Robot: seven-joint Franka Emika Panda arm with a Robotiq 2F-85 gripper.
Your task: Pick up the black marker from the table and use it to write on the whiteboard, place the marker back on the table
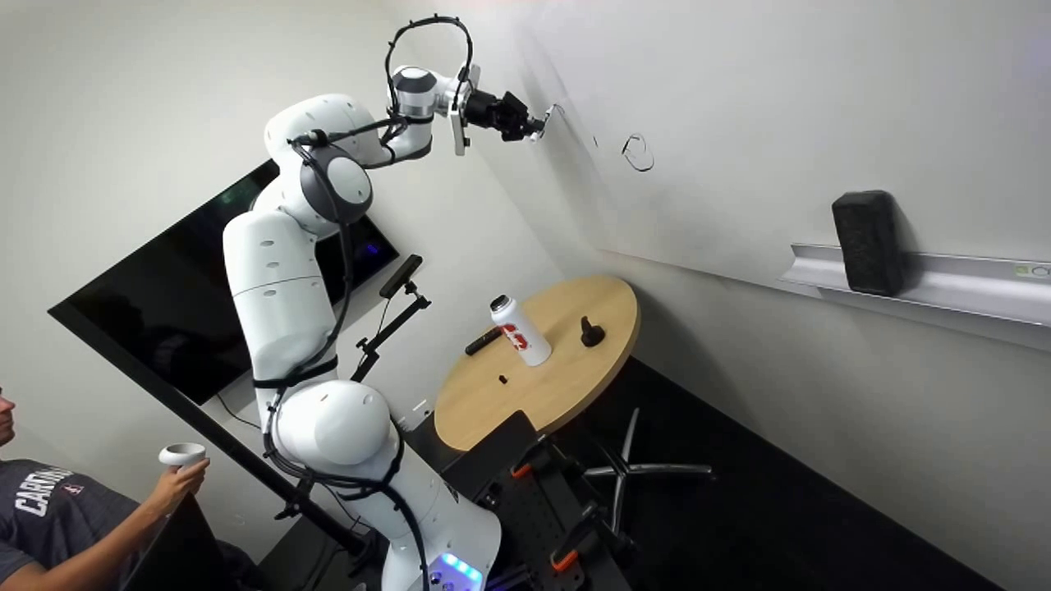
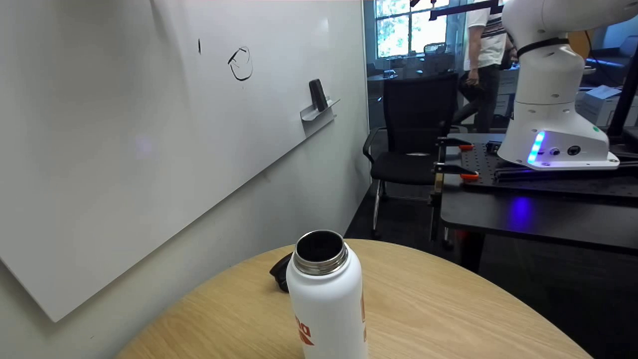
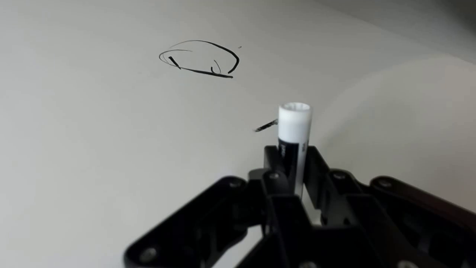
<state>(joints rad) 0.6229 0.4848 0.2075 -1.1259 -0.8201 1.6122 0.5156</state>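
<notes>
Black and jointed, the gripper (image 3: pixel 293 160) crowds the bottom of the wrist view, its fingers (image 3: pixel 273 156) drawn in narrow around the black marker (image 3: pixel 295 124), whose dark label shows between them and whose white end juts past them toward the top of that view. Behind it spreads the whiteboard (image 3: pixel 111 149), bearing a flattened loop (image 3: pixel 214 73) of dark lines and, just beside the marker, a short dark stroke (image 3: pixel 266 125). In an exterior view the white arm (image 1: pixel 279 263) reaches up and holds the gripper close to the whiteboard, well above the round table (image 1: pixel 550 390); whether the marker touches the writing surface I cannot tell. On the table's light wooden top, in both exterior views, a white bottle (image 2: pixel 326 309) with red print stands upright, its mouth open. Near it sits a black lid (image 1: pixel 591 332), while a dark bar (image 1: pixel 483 341) lies partly hidden behind the bottle and a small dark piece (image 1: pixel 502 379) rests apart from them. A black eraser (image 1: pixel 870 242) stands on end on the whiteboard's grey ledge (image 1: pixel 977 287). Behind the arm hangs a dark glossy screen (image 1: pixel 189 312), and at the edge a person (image 1: pixel 57 525) holds a white controller (image 1: pixel 182 453). Beyond the table, a black chair (image 2: pixel 418 129) stands near the black bench (image 2: pixel 478 212) under the arm, with another person (image 2: pixel 491 50) farther off.
</notes>
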